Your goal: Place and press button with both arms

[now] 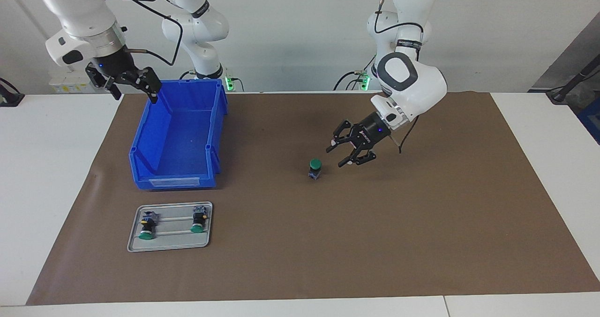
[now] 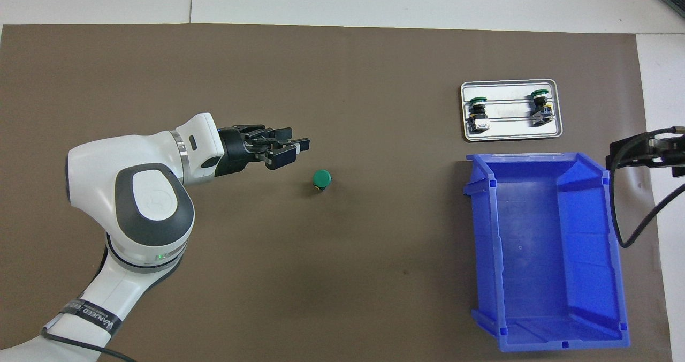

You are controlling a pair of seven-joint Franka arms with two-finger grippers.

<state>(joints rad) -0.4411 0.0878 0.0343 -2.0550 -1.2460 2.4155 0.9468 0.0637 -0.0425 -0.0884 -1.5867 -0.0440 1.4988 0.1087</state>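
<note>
The small push-button with a round green cap (image 1: 315, 168) stands upright on the brown mat of the tabletop (image 1: 422, 223), just beside the left gripper (image 1: 339, 154), apart from its spread, empty fingers. To press it well, the cap should probably be met squarely from above, so the button does not tip. The right gripper (image 1: 132, 86) waits spread wide over the rim of the blue plastic bin (image 1: 178, 167).
</note>
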